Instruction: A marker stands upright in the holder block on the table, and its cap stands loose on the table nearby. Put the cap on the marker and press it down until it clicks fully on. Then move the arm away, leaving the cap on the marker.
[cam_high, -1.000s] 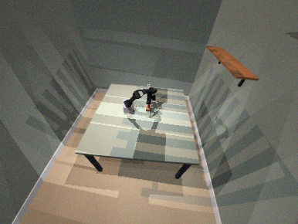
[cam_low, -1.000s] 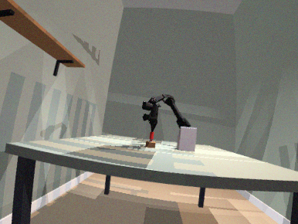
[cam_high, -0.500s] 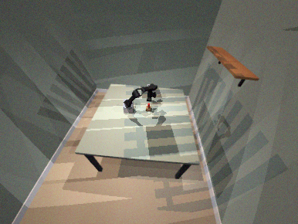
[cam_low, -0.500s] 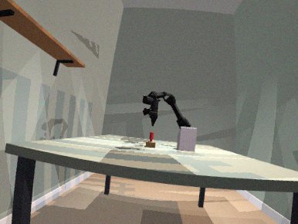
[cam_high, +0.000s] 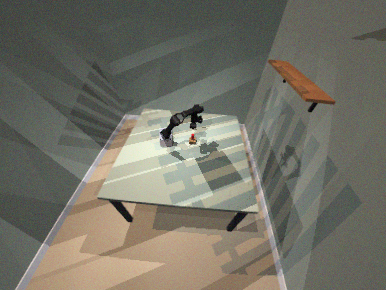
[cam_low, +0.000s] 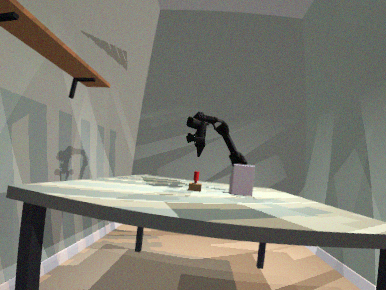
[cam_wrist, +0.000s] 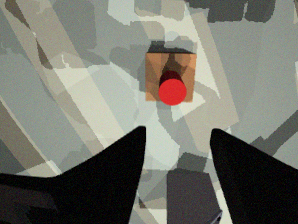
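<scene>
The red cap (cam_high: 193, 135) (cam_low: 196, 176) (cam_wrist: 172, 92) sits upright over the holder block, on top of the marker, whose body is hidden beneath it. The brown holder block (cam_high: 193, 142) (cam_low: 195, 187) (cam_wrist: 152, 75) stands on the table. Whether the cap is fully seated cannot be told. My gripper (cam_high: 193, 127) (cam_low: 200, 155) (cam_wrist: 178, 134) is open and empty. It hangs above the cap, with clear air between the fingertips and the cap's top in the exterior view. In the wrist view the cap lies beyond the two fingertips.
The arm's pale base block (cam_high: 166, 141) (cam_low: 242, 179) stands on the table (cam_high: 145, 187) (cam_low: 125, 212) beside the holder block. A wooden shelf (cam_high: 302, 82) (cam_low: 55, 47) is on the wall, well away from the arm. Patchy shadows cross the table top.
</scene>
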